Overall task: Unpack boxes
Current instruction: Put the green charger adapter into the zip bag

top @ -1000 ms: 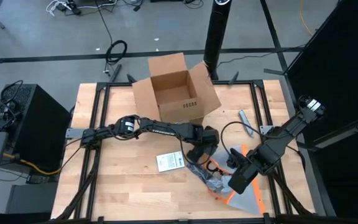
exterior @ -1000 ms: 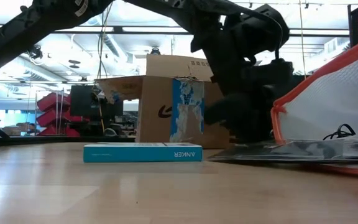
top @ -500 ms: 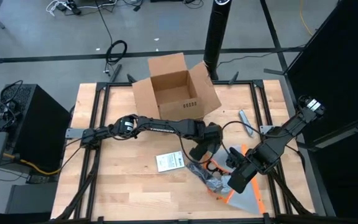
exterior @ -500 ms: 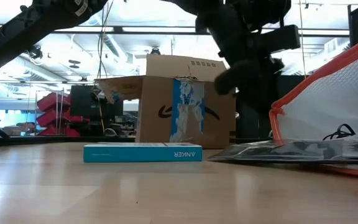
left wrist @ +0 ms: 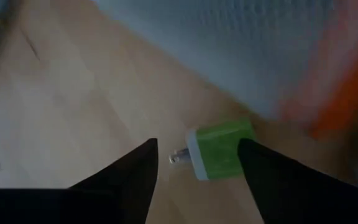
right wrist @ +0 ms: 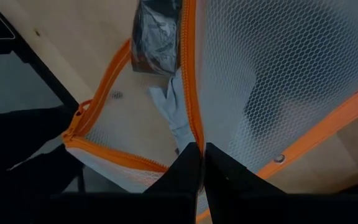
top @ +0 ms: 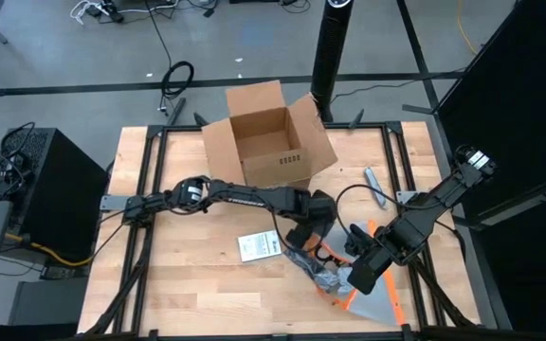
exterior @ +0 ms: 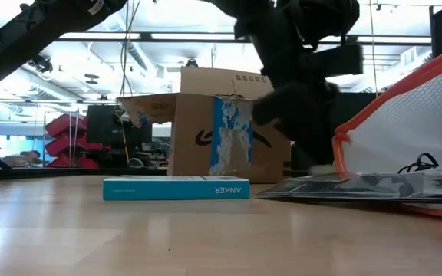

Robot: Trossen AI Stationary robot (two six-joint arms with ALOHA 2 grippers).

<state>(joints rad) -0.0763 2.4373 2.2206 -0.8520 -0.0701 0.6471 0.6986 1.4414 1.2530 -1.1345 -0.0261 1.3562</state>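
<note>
**Left arm lines up on a small green plug**

The cardboard box [top: 271, 144] sits open and empty-looking at the table's twelve o'clock edge. The left gripper [left wrist: 194, 163] hovers at table centre, fingers parted either side of a green charger plug [left wrist: 219, 149] lying on the wood, not yet gripped. The right gripper [right wrist: 197, 163], at four o'clock, is pinched closed on the mesh pouch's [right wrist: 272, 74] orange zipper edge. A teal carton [exterior: 176, 188] lies nearby. Next, I judge: lower and close on the plug.

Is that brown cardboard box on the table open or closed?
Open: the high view shows the cardboard box with its flaps spread outward and its bare inside floor visible.
</note>
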